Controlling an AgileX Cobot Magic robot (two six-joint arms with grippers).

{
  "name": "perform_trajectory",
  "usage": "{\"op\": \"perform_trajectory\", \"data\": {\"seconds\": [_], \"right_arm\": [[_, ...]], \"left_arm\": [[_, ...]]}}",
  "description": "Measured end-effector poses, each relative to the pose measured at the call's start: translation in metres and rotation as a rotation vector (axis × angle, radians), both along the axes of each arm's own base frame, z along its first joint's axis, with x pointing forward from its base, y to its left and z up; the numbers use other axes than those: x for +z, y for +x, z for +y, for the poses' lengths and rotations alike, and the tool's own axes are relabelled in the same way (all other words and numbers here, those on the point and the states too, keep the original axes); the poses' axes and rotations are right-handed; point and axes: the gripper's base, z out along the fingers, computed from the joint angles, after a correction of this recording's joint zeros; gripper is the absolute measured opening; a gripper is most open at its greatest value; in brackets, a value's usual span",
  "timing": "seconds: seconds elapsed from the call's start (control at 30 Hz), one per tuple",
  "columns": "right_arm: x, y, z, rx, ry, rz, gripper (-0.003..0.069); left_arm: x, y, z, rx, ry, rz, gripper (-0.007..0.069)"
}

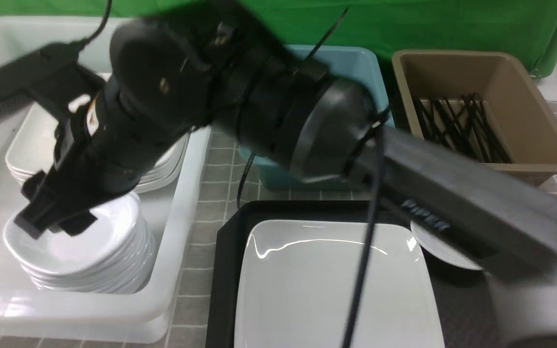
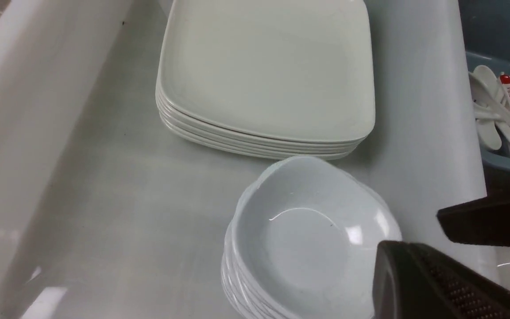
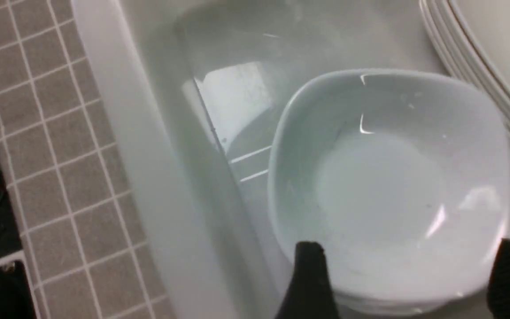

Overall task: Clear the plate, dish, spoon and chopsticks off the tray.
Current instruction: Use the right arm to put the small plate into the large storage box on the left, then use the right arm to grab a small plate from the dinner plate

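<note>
Front view: the right gripper point(image 1: 51, 224) is hanging just above the dish point(image 1: 90, 241), which is sitting on top of a stack of small dishes in the white bin point(image 1: 182, 203); its jaws are standing spread, gripping nothing. Taking the plate point(image 1: 336, 290) as the clock's centre, the white bin is lying at nine to ten o'clock, the teal bin point(image 1: 356, 63) at twelve and the brown bin point(image 1: 539, 121) with its heap of chopsticks point(image 1: 462, 125) at one to two. The plate is filling much of the tray point(image 1: 225, 270); a grey checked cloth point(image 1: 215, 193) is lying under everything; a green backdrop point(image 1: 452, 24) is closing the far side. The right arm is blurring across the middle, covering part of the teal bin. The left gripper point(image 1: 12, 84) is showing only as a dark smear, so I cannot tell whether it is spread or clenched.

Left wrist view: the dish point(image 2: 308, 239) is sitting just beside a stack of square plates point(image 2: 268, 71); two black fingers point(image 2: 441, 283), apart from each other, are reaching over its rim, cut off by the frame; spoons point(image 2: 494, 115) are lying in the teal bin.

Right wrist view: the fingers point(image 3: 308, 283) are standing wide apart over the rim of the dish point(image 3: 392, 186); the picture is soft.
</note>
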Motion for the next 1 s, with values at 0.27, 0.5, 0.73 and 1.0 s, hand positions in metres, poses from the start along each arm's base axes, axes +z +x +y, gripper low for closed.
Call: {"op": "perform_trajectory", "data": {"seconds": [0.27, 0.5, 0.73, 1.0], "right_arm": [[0.063, 0.021, -0.076, -0.200, -0.193, -0.243, 0.0207], [0.036, 0.062, -0.186, -0.474, -0.361, -0.078, 0.0080], [-0.068, 0.071, -0.289, -0.699, -0.643, 0.260, 0.0349], [-0.130, 0.061, -0.323, -0.736, -0.706, 0.352, 0.0452]], "left_arm": [[-0.003, 0.005, -0.037, -0.313, -0.101, 0.036, 0.0001], [-0.030, 0.016, -0.081, -0.614, -0.021, 0.277, 0.0001], [-0.048, 0.023, -0.127, -0.793, 0.015, 0.361, 0.0001], [-0.067, 0.038, -0.156, -0.841, 0.024, 0.388, 0.0001]]}}
